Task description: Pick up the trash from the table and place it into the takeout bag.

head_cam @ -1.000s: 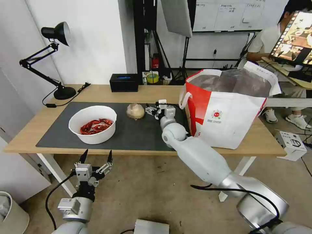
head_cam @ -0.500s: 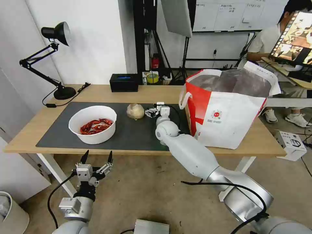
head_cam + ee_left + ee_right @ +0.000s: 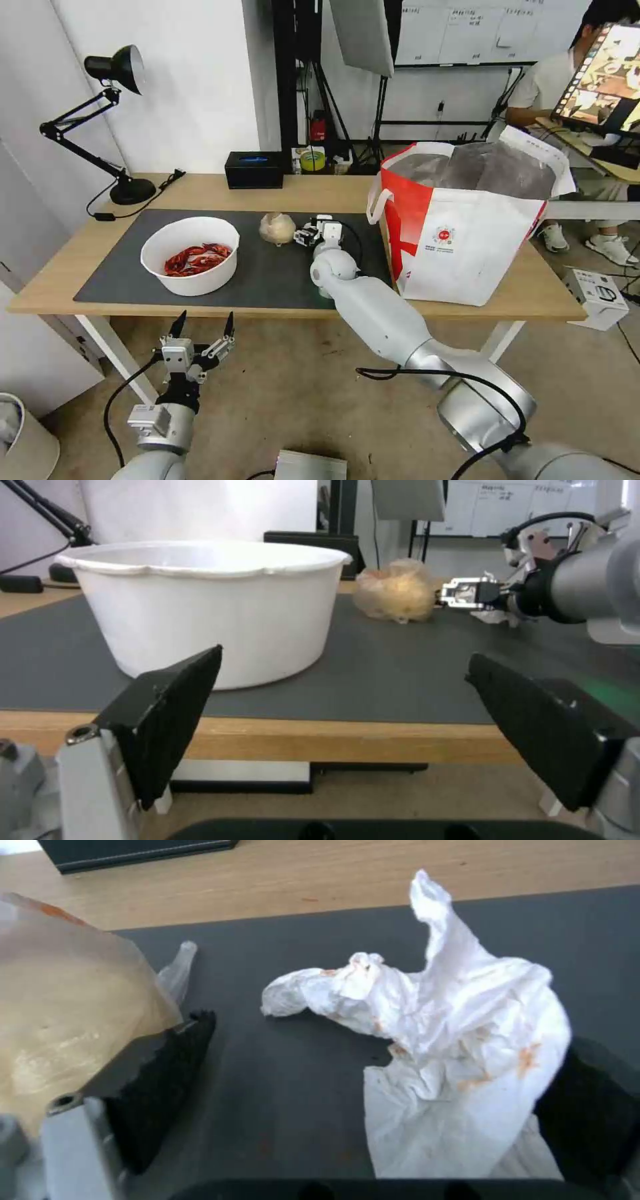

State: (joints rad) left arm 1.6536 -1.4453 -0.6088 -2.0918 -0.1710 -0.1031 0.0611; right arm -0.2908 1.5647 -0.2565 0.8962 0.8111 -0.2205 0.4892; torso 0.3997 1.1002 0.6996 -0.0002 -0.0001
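The right claw is low on the dark mat, fingers apart around the crumpled tissue (its near end is cut off). One finger seems to touch the wrapped lump. The bowl sits well apart. The bag stands near the worktop's right end. The left claw hangs open below the front edge.

Light-wood table: grey mat, lamp, tissue box, takeout bag.
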